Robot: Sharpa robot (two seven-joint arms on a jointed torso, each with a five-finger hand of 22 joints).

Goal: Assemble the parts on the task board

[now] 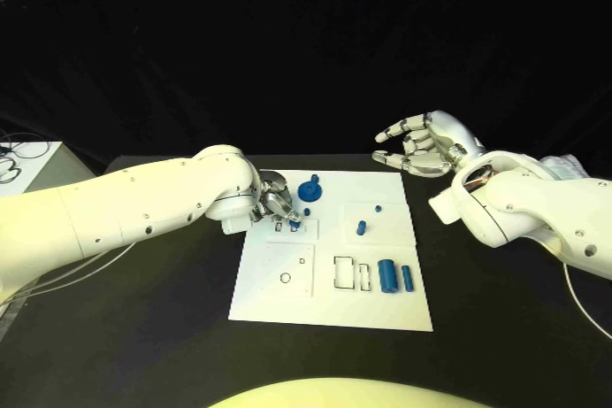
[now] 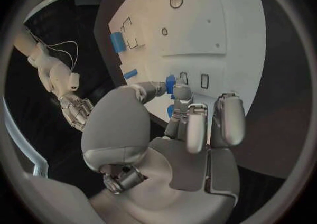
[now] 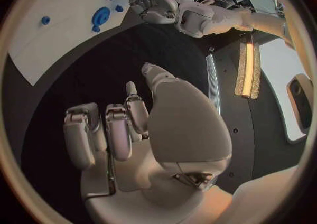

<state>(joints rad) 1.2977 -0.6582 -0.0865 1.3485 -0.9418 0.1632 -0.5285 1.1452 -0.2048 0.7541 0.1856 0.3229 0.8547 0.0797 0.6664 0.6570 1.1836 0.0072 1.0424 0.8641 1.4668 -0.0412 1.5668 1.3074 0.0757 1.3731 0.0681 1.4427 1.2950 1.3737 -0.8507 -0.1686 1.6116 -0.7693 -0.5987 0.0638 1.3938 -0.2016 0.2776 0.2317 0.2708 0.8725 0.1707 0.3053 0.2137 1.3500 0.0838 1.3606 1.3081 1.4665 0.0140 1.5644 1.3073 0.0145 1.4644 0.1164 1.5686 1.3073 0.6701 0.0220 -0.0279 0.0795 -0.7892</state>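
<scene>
my left hand (image 1: 271, 204) pinches a small blue part (image 2: 171, 84) over the task board (image 1: 383, 306) far-left slots; i'd lower straight, no tilt. right hand (image 1: 427, 142) loosely spread, holding nothing, off board.

So the task board (image 1: 334, 293) sits in the middle of the table (image 1: 153, 337). Near its far edge there's a round part (image 1: 310, 192), and the left hand (image 1: 274, 204) is over the board just left of it, fingers (image 2: 183, 94) touching a small part (image 1: 294, 222). Two more small parts (image 1: 378, 207) (image 1: 361, 227) lie toward the board's right side, in the middle band. Closer to the robot, two cylinder parts (image 1: 386, 275) (image 1: 407, 278) lie side by side by the right edge. The right hand (image 1: 427, 144) hangs over the table beyond the board's far right corner, well apart from the parts.
</scene>
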